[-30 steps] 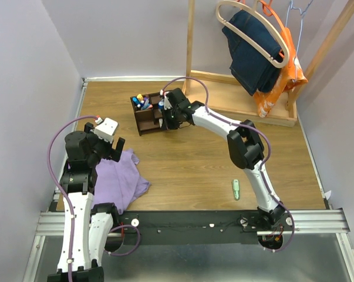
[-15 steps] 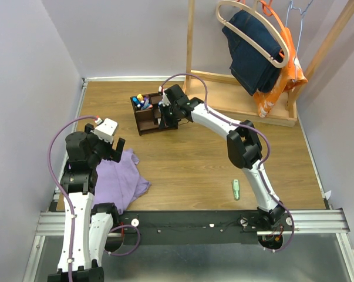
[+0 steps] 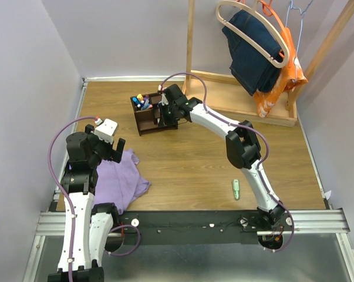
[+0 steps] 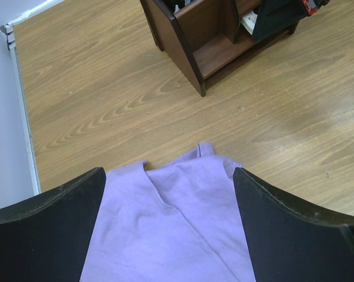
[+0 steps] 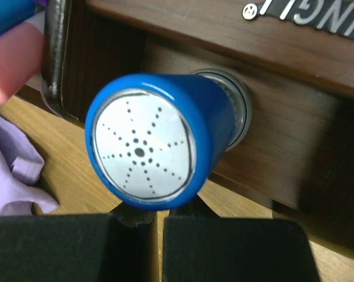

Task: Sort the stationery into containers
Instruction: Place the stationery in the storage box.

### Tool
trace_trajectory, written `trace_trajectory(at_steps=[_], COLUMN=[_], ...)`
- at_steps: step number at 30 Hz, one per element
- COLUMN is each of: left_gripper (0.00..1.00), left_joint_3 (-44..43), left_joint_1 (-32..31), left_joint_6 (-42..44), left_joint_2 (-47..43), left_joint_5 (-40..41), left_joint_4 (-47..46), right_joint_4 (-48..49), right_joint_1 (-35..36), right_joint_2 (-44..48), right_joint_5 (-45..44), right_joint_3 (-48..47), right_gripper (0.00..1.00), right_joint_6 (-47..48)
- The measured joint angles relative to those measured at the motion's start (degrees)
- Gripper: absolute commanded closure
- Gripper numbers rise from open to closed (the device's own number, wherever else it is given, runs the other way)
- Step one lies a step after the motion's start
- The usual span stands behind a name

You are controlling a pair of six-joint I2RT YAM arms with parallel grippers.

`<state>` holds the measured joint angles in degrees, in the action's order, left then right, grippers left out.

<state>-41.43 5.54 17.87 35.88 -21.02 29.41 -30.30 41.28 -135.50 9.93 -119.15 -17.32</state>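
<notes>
The dark brown organiser [image 3: 148, 117] stands at the back left of the table, with several coloured pens [image 3: 142, 101] upright in its left compartment. My right gripper [image 3: 164, 110] is at its right side. In the right wrist view the gripper [image 5: 160, 226] has its fingers almost together under a stubby blue cylinder [image 5: 165, 138] with a white dotted end. The cylinder stands in the organiser's compartment. A pink marker [image 5: 9, 64] shows at the left. A pale green piece [image 3: 236, 188] lies at the near right. My left gripper [image 3: 113, 150] is open over a purple cloth [image 4: 165, 223].
The purple cloth [image 3: 115, 179] lies at the near left. A large light wooden rack base [image 3: 247, 111] with hanging clothes [image 3: 253, 50] stands at the back right. Walls close the left and back sides.
My right gripper has shifted slightly up, still at the organiser. The left arm has not moved.
</notes>
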Motion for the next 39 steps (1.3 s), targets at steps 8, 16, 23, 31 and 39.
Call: trace_trajectory(at_steps=[8, 16, 23, 31, 39], left_gripper=[0.01, 0.01, 0.01, 0.01, 0.01], left_joint_3=[0.04, 0.13, 0.26, 0.44, 0.44], left_joint_1=[0.00, 0.00, 0.00, -0.09, -0.52], left_joint_6=[-0.07, -0.07, -0.04, -0.15, -0.33], left_joint_2=[0.00, -0.15, -0.48, -0.63, -0.94], left_joint_5=[-0.02, -0.04, -0.04, -0.07, -0.37], left_joint_4=[0.00, 0.00, 0.04, 0.02, 0.17], right_joint_4=[0.79, 1.55, 2.86, 3.85, 4.09], right_joint_1=[0.55, 1.42, 2.27, 2.54, 2.71], right_joint_2=[-0.79, -1.03, -1.18, -0.35, 9.07], right_joint_5=[-2.47, -5.05, -6.23, -6.84, -7.76], right_joint_3=[-0.79, -0.98, -1.40, 0.52, 13.64], right_gripper=[0.98, 0.66, 0.60, 0.57, 0.54], right_joint_6=[-0.24, -0.37, -0.63, -1.40, -3.02])
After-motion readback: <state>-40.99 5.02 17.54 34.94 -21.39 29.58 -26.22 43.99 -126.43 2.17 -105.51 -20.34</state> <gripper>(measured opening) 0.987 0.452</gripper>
